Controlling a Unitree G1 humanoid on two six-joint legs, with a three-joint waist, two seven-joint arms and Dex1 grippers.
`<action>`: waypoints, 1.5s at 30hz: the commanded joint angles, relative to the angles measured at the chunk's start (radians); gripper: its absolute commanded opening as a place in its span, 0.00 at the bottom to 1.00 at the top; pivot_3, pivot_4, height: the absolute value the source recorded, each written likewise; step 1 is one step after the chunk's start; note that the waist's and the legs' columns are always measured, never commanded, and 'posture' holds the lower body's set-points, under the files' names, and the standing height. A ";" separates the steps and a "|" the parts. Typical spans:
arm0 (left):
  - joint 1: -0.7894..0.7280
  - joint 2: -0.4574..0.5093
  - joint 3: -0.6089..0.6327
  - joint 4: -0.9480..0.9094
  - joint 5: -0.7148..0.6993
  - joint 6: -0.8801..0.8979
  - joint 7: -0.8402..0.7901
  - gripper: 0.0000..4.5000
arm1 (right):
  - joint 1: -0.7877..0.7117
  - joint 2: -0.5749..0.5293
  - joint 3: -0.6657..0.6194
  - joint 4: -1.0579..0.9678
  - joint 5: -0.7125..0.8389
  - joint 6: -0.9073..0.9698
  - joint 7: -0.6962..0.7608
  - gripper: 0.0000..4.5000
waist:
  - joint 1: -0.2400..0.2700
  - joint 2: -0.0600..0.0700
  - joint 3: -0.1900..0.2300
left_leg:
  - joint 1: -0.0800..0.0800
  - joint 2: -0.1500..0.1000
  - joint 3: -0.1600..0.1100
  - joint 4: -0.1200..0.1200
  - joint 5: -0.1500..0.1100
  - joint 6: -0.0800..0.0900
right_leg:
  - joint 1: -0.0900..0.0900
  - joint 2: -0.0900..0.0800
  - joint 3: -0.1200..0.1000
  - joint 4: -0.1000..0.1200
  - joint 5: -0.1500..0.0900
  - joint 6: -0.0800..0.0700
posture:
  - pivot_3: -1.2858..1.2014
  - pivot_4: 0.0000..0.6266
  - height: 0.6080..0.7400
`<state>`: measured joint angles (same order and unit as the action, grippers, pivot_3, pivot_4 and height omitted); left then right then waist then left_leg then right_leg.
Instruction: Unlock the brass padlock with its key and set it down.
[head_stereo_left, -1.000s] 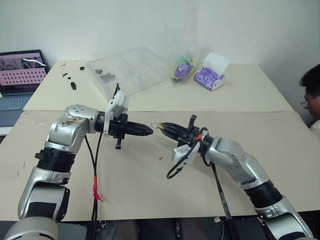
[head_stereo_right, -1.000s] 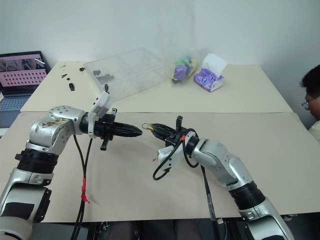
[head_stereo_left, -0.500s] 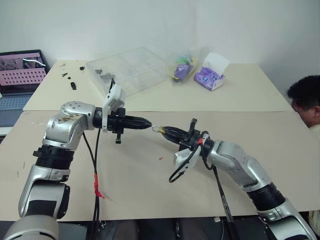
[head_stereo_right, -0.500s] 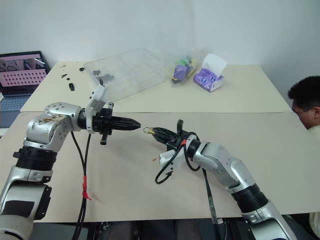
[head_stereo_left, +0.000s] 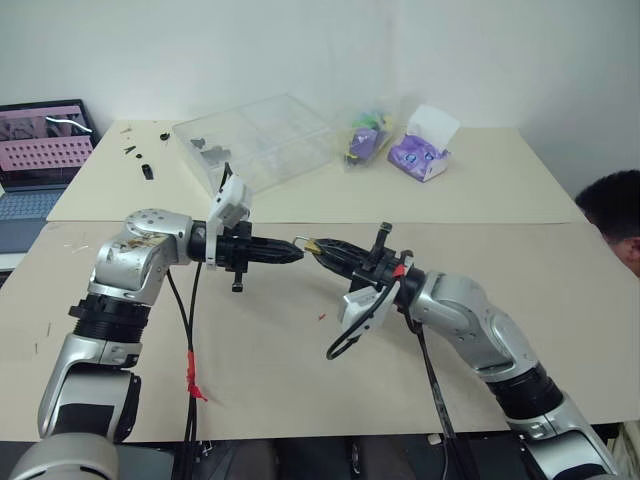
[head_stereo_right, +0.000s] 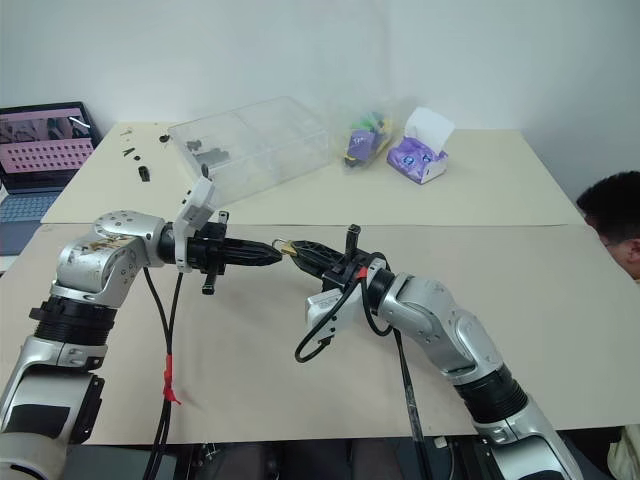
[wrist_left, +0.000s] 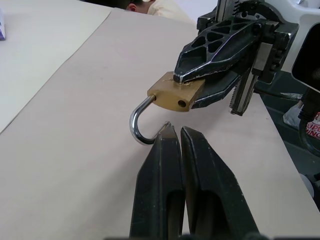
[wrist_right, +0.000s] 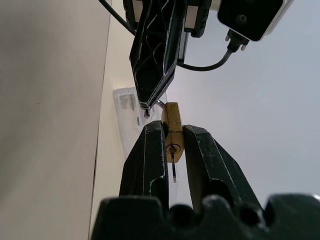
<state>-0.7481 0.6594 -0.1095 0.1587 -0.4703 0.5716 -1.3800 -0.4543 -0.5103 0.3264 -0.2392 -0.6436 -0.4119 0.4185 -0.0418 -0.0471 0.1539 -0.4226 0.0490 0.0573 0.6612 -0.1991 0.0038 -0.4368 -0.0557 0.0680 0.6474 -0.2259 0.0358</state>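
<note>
Padlock (wrist_left: 176, 94) sits pinched in the right gripper (head_stereo_left: 318, 246), key (wrist_right: 173, 162) in its keyhole; closed, empty left gripper (head_stereo_left: 297, 251) at its nine o'clock, by the shackle (wrist_left: 139, 125).

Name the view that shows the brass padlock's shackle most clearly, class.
The left wrist view: the shackle hangs open from the brass padlock in the right gripper. The right wrist view gives its keyhole; head views, a speck.

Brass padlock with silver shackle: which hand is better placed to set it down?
Right. The right hand grips the golden-brass padlock, shackle open; the left hand is shut beside it.
</note>
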 joint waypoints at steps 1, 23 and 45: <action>-0.019 -0.001 0.009 -0.017 0.000 -0.010 0.002 0.04 | -0.002 -0.004 -0.029 -0.063 0.031 -0.004 0.008 0.05 | 0.000 0.000 0.000 | 0.000 0.000 0.000 0.000 0.000 0.000 | 0.000 0.000 0.000 0.000 0.000 0.000 | 0.52 0.24 1.00; -0.029 -0.011 0.018 -0.006 0.009 -0.016 0.018 0.04 | 0.045 -0.028 -0.009 -0.118 0.121 -0.028 0.078 0.05 | 0.000 0.000 0.000 | 0.000 0.000 0.000 0.000 0.000 0.000 | 0.000 0.000 0.000 0.000 0.000 0.000 | 0.52 0.24 1.00; -0.036 -0.008 0.025 0.006 0.011 -0.026 0.029 0.04 | 0.007 -0.051 -0.076 -0.013 0.102 -0.030 0.028 0.05 | 0.001 0.000 0.000 | 0.000 0.000 0.000 0.000 0.000 0.000 | 0.000 0.000 0.000 0.000 0.000 0.000 | 0.52 0.24 1.00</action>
<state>-0.7578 0.6409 -0.1098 0.1730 -0.4622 0.5684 -1.3538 -0.4343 -0.5487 0.2920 -0.2460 -0.5454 -0.4145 0.4742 -0.0404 -0.0472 0.1539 -0.4226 0.0489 0.0574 0.6612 -0.1991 0.0038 -0.4367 -0.0558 0.0680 0.6474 -0.2259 0.0358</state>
